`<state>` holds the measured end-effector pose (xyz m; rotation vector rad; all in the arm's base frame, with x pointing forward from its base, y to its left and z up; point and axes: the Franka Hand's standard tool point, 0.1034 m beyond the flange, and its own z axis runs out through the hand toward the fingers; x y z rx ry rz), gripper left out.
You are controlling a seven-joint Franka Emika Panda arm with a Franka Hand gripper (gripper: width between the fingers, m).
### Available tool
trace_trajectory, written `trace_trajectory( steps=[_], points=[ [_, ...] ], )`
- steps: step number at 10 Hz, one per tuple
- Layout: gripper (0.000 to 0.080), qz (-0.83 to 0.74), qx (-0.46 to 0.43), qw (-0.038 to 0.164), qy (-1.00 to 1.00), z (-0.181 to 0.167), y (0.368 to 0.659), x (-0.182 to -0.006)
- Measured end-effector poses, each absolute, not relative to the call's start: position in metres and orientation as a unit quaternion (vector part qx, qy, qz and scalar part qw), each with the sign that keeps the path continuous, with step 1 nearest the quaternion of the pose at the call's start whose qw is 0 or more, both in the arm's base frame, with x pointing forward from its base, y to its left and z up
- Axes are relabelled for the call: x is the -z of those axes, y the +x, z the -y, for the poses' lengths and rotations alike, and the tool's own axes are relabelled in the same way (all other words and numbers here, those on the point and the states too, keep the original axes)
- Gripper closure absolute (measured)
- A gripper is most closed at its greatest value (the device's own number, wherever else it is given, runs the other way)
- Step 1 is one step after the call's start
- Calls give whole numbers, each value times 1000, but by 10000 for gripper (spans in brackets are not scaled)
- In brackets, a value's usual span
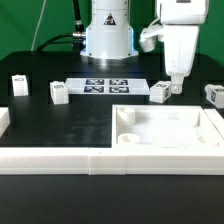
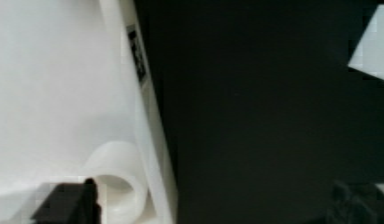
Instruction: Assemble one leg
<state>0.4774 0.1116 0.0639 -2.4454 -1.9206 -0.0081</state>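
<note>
Four small white legs with black-and-white tags stand in a row on the black table: one at the exterior view's far left, one beside it, one right of the marker board and one at the right edge. My gripper hangs just right of the third leg, above the far edge of the large white panel. In the wrist view the gripper is open and empty, its dark fingertips wide apart. The panel's edge and a round corner hole lie by one finger. A white block shows at the frame's corner.
The marker board lies in front of the robot base. A low white wall runs along the table's front, with a short white piece at the left edge.
</note>
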Motion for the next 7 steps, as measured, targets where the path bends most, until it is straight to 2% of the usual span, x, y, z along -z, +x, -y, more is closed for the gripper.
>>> trace_trajectory(
  steps=[3, 6, 7],
  points=[
    [150, 611, 1, 17, -791, -109, 478, -62],
    [150, 501, 0, 18, -865, -111, 477, -62],
    [150, 408, 0, 19, -913, -120, 468, -60]
  ],
)
